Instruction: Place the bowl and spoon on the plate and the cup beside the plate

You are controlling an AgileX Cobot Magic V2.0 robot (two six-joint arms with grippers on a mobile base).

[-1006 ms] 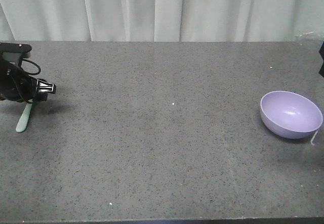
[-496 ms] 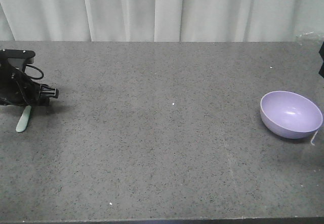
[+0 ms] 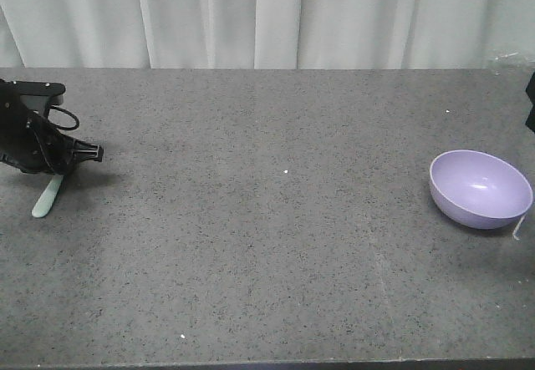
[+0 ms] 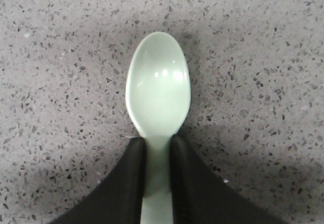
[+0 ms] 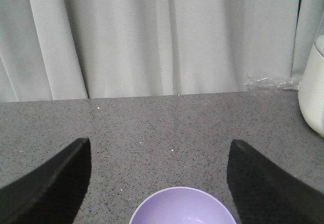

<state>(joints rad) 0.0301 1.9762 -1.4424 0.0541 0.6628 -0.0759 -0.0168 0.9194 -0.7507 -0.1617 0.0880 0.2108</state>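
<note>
The mint-green spoon [image 4: 158, 85] is pinched at its neck by my left gripper [image 4: 157, 140], which is shut on it; the oval head sticks out past the fingertips over the speckled grey table. In the front view the left gripper [image 3: 58, 172] is at the far left and the spoon [image 3: 48, 196] slants down from it, its lower end close to the tabletop. The lavender bowl [image 3: 481, 188] stands alone at the far right. My right gripper [image 5: 159, 143] hovers open high up, in front of the bowl [image 5: 182, 206], with nothing between its fingers. The plate and the cup are out of view.
A white rounded container [image 5: 314, 92] and crinkled clear plastic [image 5: 268, 81] sit at the table's back right corner. A pale curtain [image 3: 267, 15] hangs behind the far edge. A dark sliver of the right arm [image 3: 531, 103] shows at the right border.
My left gripper has shifted a little to the right and slightly down, carrying the spoon with it. The bowl has not moved.
</note>
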